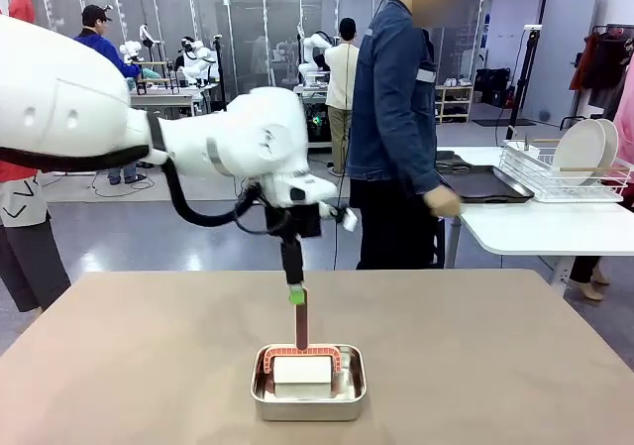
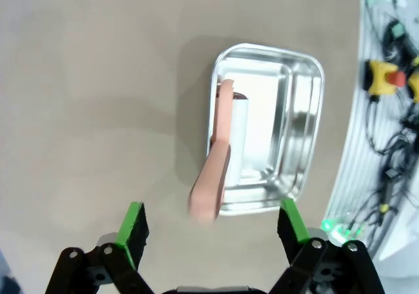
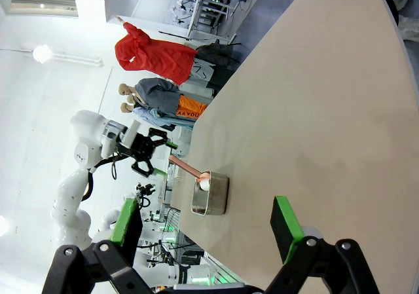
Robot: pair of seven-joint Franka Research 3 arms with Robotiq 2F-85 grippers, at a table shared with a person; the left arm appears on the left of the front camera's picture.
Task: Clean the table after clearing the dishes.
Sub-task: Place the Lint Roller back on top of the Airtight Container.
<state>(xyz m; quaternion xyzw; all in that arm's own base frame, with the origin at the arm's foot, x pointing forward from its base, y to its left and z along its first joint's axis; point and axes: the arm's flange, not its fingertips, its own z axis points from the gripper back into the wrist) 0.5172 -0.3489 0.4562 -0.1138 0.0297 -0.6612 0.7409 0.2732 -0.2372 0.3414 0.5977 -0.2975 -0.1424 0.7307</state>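
The handle [image 2: 211, 179] rising from the pan [image 2: 302, 130] blurs toward its upper end in the left wrist view, so I cannot tell whether the left end effector [image 2: 213, 232] touches it. In the front view the tabletop [image 1: 515, 366] is cut off at both sides and below, and the left end effector's fingers [image 1: 296, 293] overlap the handle, edge-on. The plates [image 1: 581, 151] in the rack [image 1: 555, 179] are partly hidden by its wires.
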